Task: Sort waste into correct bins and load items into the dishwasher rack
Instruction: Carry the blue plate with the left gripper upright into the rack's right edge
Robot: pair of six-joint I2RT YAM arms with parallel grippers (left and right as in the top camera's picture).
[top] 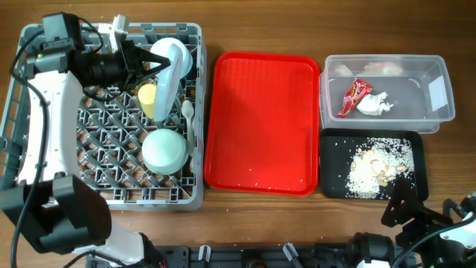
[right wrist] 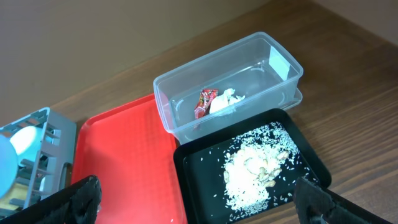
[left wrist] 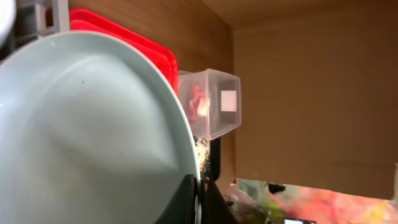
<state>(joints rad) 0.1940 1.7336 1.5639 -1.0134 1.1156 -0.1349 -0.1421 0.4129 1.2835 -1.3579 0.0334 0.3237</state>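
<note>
Overhead, the grey dishwasher rack (top: pixel 149 199) fills the left end of the counter (top: pixel 460 152), partly hidden by the left arm. The left tool (top: pixel 151 64) is clamped on the rim of a light blue plate (top: pixel 168 80) standing on edge in the rack, near a yellow-green cup (top: pixel 147 95), pale bowl (top: pixel 164 150) and white spoon (top: pixel 188 112). A bare red tray (top: pixel 260 123) lies mid-counter. At right, the clear tub (top: pixel 439 112) holds a red wrapper (top: pixel 354 97) and tissue (top: pixel 375 104), and the black tray (top: pixel 335 186) holds rice scraps (top: pixel 372 165). The right tool (right wrist: pixel 199 202) is spread wide and empty near the front edge.
</note>
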